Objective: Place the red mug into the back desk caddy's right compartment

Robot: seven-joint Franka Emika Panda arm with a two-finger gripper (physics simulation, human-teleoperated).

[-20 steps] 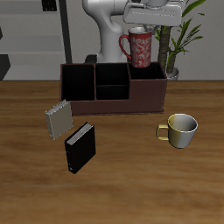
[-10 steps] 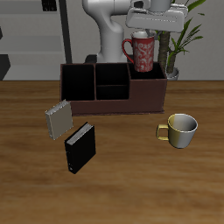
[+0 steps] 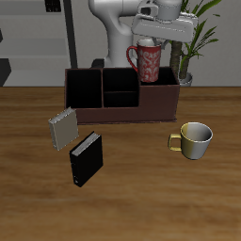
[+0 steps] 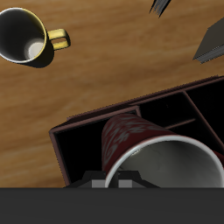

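Observation:
The red mug (image 3: 150, 61) with the pale floral pattern hangs upright from my gripper (image 3: 152, 41), which is shut on its rim. Its base is at about the top edge of the back desk caddy (image 3: 122, 111), over the widest end section, the right compartment (image 3: 160, 90). In the wrist view the mug (image 4: 129, 140) fills the foreground with its grey-white inside showing. Below it lie the compartment's black floor (image 4: 83, 150) and the caddy's dark brown wall (image 4: 92, 116). I cannot tell whether the mug touches the caddy.
A plain cream-gold mug (image 3: 195, 138) stands on the wood nearer the table's front edge and shows in the wrist view (image 4: 24, 35) too. A small black book (image 3: 85, 158) and a grey notebook (image 3: 63, 128) stand in front of the caddy. A potted plant (image 3: 191, 42) rises behind it.
The gripper has lowered the red mug from slightly above the caddy to about its top edge, over the wide end section.

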